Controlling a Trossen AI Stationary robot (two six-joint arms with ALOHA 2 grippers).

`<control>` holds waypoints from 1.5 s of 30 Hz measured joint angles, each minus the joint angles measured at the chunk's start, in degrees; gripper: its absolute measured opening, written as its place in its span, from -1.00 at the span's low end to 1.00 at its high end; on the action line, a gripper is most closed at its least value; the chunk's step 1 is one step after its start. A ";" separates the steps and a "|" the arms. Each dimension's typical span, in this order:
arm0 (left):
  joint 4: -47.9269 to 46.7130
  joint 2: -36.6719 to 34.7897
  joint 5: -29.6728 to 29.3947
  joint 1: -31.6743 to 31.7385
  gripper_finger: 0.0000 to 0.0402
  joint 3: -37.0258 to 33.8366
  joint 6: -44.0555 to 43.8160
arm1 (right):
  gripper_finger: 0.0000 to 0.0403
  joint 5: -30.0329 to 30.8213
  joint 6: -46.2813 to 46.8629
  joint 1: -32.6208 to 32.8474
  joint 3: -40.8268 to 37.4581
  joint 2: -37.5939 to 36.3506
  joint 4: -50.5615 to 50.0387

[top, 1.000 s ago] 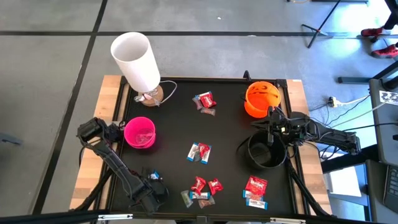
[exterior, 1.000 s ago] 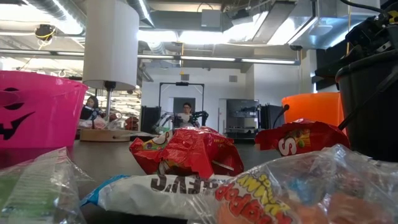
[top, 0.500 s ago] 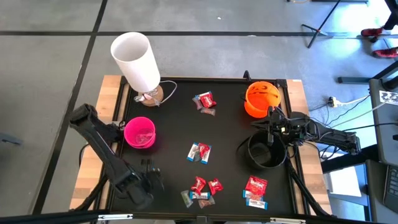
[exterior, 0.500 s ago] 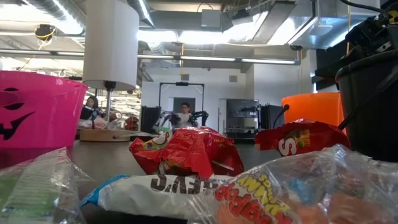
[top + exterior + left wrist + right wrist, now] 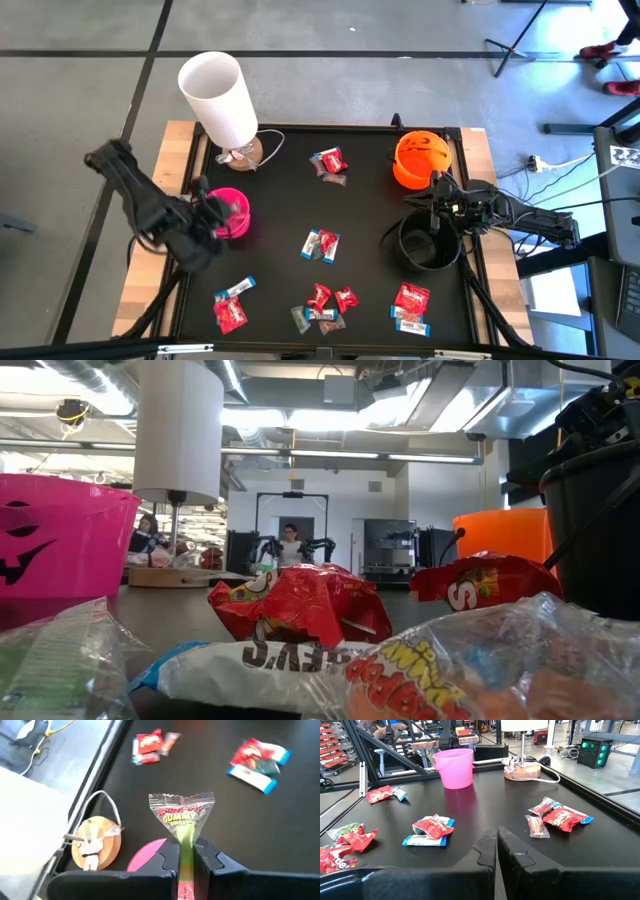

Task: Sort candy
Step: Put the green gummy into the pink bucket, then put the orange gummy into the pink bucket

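Left wrist view: the left hand pinches a gummy packet over the pink bowl, mostly hidden. Right hand, fingers together, waits above the black bowl; candy scattered on the table.

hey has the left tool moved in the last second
Yes. The left tool, shut on a gummy candy, moved from the table's near edge up to the pink bowl.

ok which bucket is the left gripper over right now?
The pink bucket: the left gripper, shut on a gummy packet, is at its rim. The orange and black buckets sit across the table.
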 joint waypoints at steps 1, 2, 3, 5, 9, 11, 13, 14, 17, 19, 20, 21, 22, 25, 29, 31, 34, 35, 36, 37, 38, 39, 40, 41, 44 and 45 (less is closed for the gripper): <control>0.24 -1.56 -0.21 0.97 -0.95 -0.78 0.42 | -0.92 0.00 0.00 0.01 0.01 0.01 0.00; 0.30 -3.12 -0.12 1.85 -0.95 -1.74 0.65 | -0.92 0.00 0.00 0.00 0.01 0.01 -0.01; 0.28 -4.53 0.11 2.68 -0.95 -2.72 0.78 | -0.92 0.00 0.00 0.01 0.01 0.00 -0.01; 0.27 -7.30 1.02 4.44 -0.95 -5.27 0.70 | -0.92 0.00 -0.02 0.01 0.01 0.01 0.00; 0.48 -12.51 2.67 6.98 -0.95 -12.23 -3.54 | -0.92 0.00 0.00 0.01 0.01 0.01 0.00; 1.14 -14.83 4.16 7.91 -0.95 -15.77 -6.10 | -0.92 0.00 -0.02 0.01 0.00 -0.01 0.00; 2.22 -16.49 6.32 8.62 -0.95 -19.08 -8.31 | -0.92 0.00 0.00 0.01 0.00 0.00 0.00; 3.04 -17.19 7.07 8.90 -0.95 -20.57 -9.20 | -0.92 0.00 -0.01 0.01 0.01 0.00 0.00; 4.55 -18.54 8.83 9.43 -0.93 -24.27 -12.05 | -0.92 0.00 -0.01 0.00 0.00 0.00 0.00; 4.68 -18.86 10.44 9.54 -0.86 -25.78 -12.86 | -0.92 0.00 -0.01 0.00 0.00 0.00 0.00; 4.80 -18.84 10.91 9.52 -0.81 -26.26 -12.94 | -0.92 0.00 0.00 0.01 0.01 0.01 0.00; 5.00 -18.76 11.37 9.52 -0.74 -26.65 -12.92 | -0.92 0.00 0.00 0.01 0.01 0.01 0.00; 5.24 -18.62 11.50 9.54 -0.67 -26.84 -12.91 | -0.92 0.00 -0.01 0.01 -0.01 0.01 0.00; 6.13 -18.60 10.80 9.52 -0.45 -26.90 -12.52 | -0.92 0.00 0.00 0.01 0.01 0.01 0.00; 7.55 -18.60 7.75 9.52 -0.25 -26.90 -12.48 | -0.92 0.00 0.00 0.01 0.01 0.01 0.00; 9.25 -18.62 5.47 9.52 -0.21 -26.87 -12.46 | -0.92 0.00 0.00 0.01 0.00 0.01 -0.02; 14.84 -18.60 1.24 9.52 -0.20 -26.90 -9.96 | -0.92 0.00 0.00 0.01 0.01 0.01 0.00; 17.54 -18.60 -0.08 9.52 -0.20 -26.88 -8.69 | -0.92 0.00 -0.01 0.01 0.00 0.01 0.00; 20.87 -18.59 -1.75 9.50 -0.20 -26.88 -7.49 | -0.92 0.00 -0.01 0.01 0.01 0.01 0.00; 24.43 -18.58 -3.70 9.43 -0.20 -26.87 -6.05 | -0.92 0.00 -0.02 0.00 0.01 0.01 0.00; 28.15 -18.57 -5.46 9.33 -0.20 -26.87 -3.55 | -0.92 0.00 -0.02 0.00 0.01 0.01 0.00; 32.23 -18.40 -7.12 9.26 -0.20 -26.87 -0.02 | -0.92 0.00 0.00 0.01 0.00 0.00 0.00; 36.48 -18.14 -8.60 9.25 -0.19 -26.87 4.16 | -0.92 0.00 -0.01 0.01 -0.01 -0.01 -0.01; 40.75 -17.90 -9.66 9.25 -0.19 -26.87 8.61 | -0.92 0.00 0.00 -0.01 0.01 -0.01 0.00; 53.11 -17.68 -10.27 9.25 -0.19 -26.87 20.77 | -0.92 0.00 -0.01 0.00 0.01 0.00 0.00; 56.94 -17.68 -9.80 9.25 -0.19 -26.87 24.26 | -0.92 0.00 0.00 0.01 0.01 0.01 0.00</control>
